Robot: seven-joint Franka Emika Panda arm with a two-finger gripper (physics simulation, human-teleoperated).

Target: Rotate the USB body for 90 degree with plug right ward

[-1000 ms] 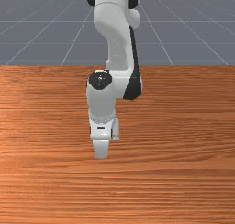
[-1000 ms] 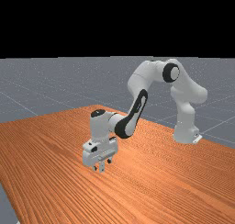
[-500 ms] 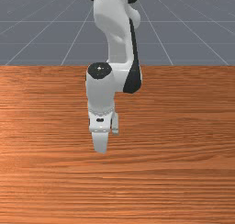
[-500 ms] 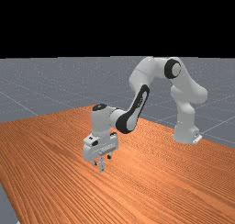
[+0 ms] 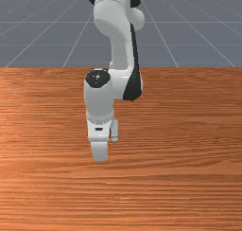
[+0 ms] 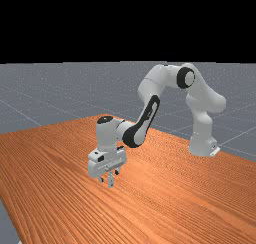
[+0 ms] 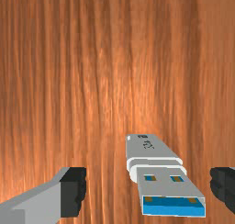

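In the far view my gripper (image 6: 109, 176) hangs low over the table, fingers spread and open. The grey-white USB body (image 6: 110, 180) stands upright between them there. Seen in the wrist view, the USB body (image 7: 156, 172) has its metal plug with a blue opening up toward the camera and its printed end away, down at the table. My gripper (image 7: 148, 191) has one finger on each side of it, with gaps showing; the plug is closer to one finger than to the other. In the front view the hand (image 5: 99, 151) hides the USB body.
The wooden table (image 5: 189, 178) stretches out around the hand on all sides. The arm's base (image 6: 202, 143) stands at the far view's right, and a table edge runs along that view's lower left.
My hand has shifted slightly toward the front view's left, after rising and then coming down a little. The USB body stays in place in the far view; the fingers remain spread.
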